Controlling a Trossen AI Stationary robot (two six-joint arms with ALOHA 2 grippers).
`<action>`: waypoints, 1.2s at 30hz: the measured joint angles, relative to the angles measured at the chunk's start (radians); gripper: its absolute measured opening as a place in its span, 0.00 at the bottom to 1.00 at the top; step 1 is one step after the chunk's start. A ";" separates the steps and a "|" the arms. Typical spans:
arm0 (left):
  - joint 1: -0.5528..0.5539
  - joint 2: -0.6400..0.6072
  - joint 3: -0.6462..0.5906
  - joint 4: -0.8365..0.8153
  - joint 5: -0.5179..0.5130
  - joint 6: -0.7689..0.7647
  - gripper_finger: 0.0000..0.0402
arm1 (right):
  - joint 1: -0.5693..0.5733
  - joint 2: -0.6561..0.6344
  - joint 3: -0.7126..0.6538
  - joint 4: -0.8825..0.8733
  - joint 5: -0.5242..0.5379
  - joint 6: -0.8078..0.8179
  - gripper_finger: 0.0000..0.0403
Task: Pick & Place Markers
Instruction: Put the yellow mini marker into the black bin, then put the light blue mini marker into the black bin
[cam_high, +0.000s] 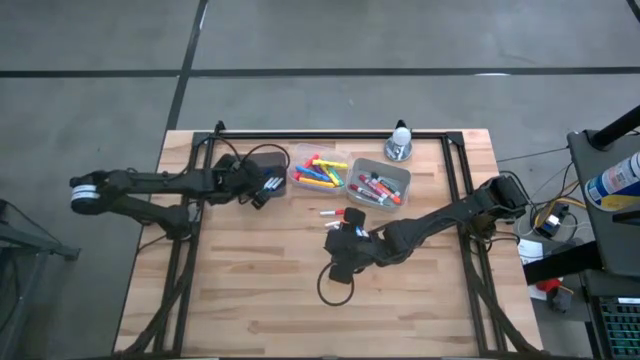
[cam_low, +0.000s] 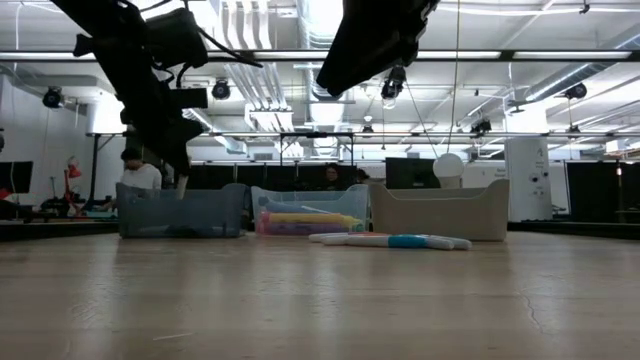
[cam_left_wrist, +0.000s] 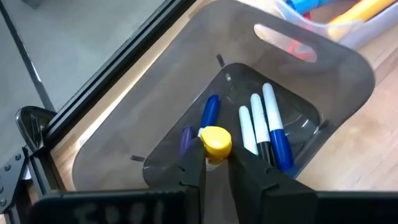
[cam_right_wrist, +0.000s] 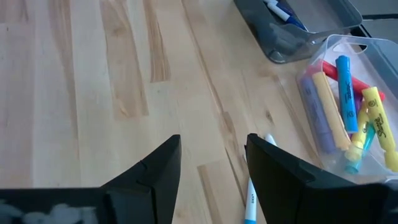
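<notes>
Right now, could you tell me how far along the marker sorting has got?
Mostly done, it seems: the dark bin, the clear bin and the grey bin all hold markers. In hand: the left gripper is over the dark bin with a yellow-capped marker between its fingers. Left: a few loose markers on the table, where the right gripper hovers open.

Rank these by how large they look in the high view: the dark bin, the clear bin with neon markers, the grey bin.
1. dark bin, which looks largest.
2 and 3. clear bin and grey bin look about alike, so I do not rank them. The left gripper covers part of the dark bin.
</notes>
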 joint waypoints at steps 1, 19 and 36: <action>0.000 0.001 0.002 0.001 0.000 0.000 0.15 | 0.000 0.000 0.000 0.000 0.000 0.000 0.43; 0.002 -0.015 0.019 -0.021 -0.002 -0.027 0.36 | 0.000 0.000 0.000 0.000 0.000 0.000 0.43; -0.056 -0.122 0.106 -0.014 0.112 -0.055 0.37 | 0.001 0.000 -0.015 -0.004 -0.008 0.000 0.43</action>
